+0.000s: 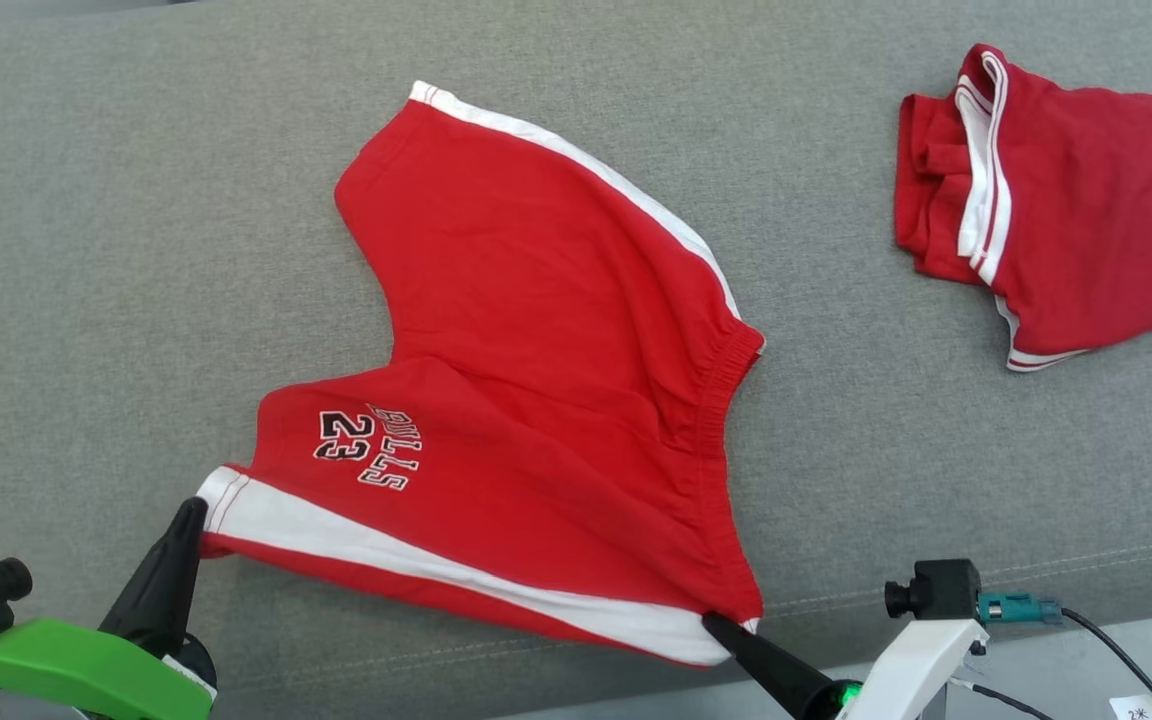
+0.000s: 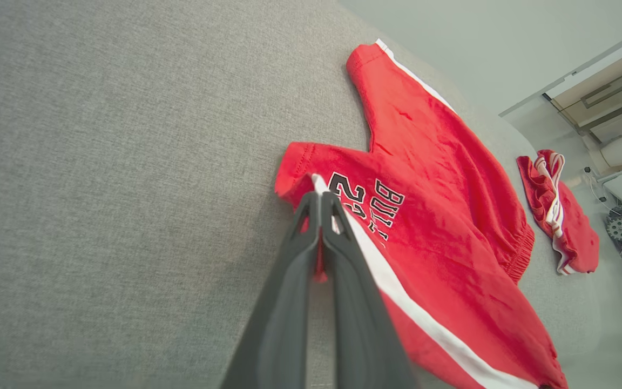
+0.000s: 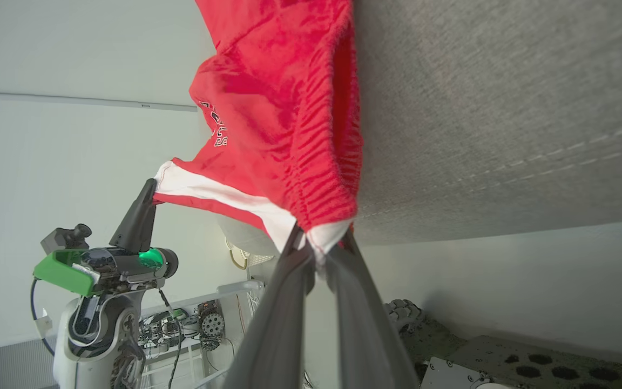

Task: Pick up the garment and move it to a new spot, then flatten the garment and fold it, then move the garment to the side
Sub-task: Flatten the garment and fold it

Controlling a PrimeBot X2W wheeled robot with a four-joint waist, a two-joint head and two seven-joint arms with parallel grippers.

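While both grippers grasp the garment, treat the sequence as being in its placing or flattening stage. The left gripper (image 1: 191, 515) is clenched on the hem corner of the red knit basketball shorts with white side stripes and a "BULLS 23" print (image 1: 536, 350). The right gripper (image 1: 716, 625) is clenched on the waistband corner at the end of the same white stripe. This striped edge is stretched taut between the two sets of fingertips. Beyond the fingertips, the shorts lie spread single-layer on the grey woven upholstered surface (image 1: 136, 200), with one leg angled away. A second, crumpled red-and-white garment (image 1: 1066, 220) lies well apart, beyond the right fingers. Judged status: garment spread; residual creases remain, folding and moving aside are not yet done.
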